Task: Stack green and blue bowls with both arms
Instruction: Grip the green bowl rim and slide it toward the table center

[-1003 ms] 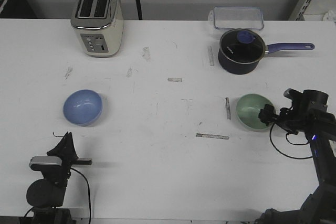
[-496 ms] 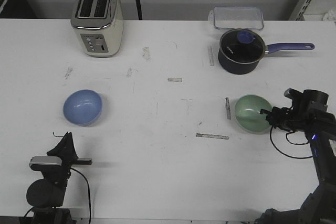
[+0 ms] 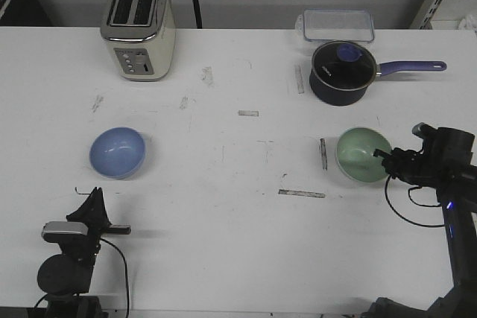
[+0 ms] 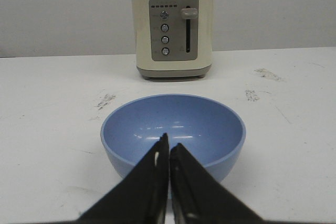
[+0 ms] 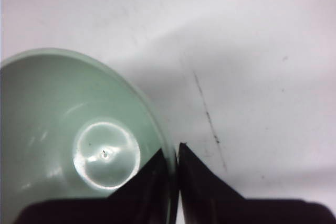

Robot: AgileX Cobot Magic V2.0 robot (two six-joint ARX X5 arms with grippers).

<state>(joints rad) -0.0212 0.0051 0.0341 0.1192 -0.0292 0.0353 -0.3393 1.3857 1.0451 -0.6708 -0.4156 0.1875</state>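
Observation:
The blue bowl (image 3: 117, 152) stands upright on the white table at the left. My left gripper (image 3: 95, 194) is a short way in front of it, nearer the table's front edge. In the left wrist view the blue bowl (image 4: 173, 124) fills the middle and the left gripper (image 4: 169, 144) is shut with nothing in it, its tips short of the near wall. The green bowl (image 3: 362, 154) is at the right. My right gripper (image 3: 381, 158) is shut on its right rim. In the right wrist view the right gripper (image 5: 173, 151) has one finger inside the green bowl (image 5: 63, 129) and one outside.
A cream toaster (image 3: 139, 27) stands at the back left. A dark navy saucepan (image 3: 341, 72) with a purple handle is behind the green bowl, and a clear lidded container (image 3: 337, 24) lies beyond it. Strips of tape (image 3: 301, 194) lie flat on the table.
The right gripper has closed in on the green bowl's rim and risen slightly, the bowl moving with it. The left arm and blue bowl are unchanged.

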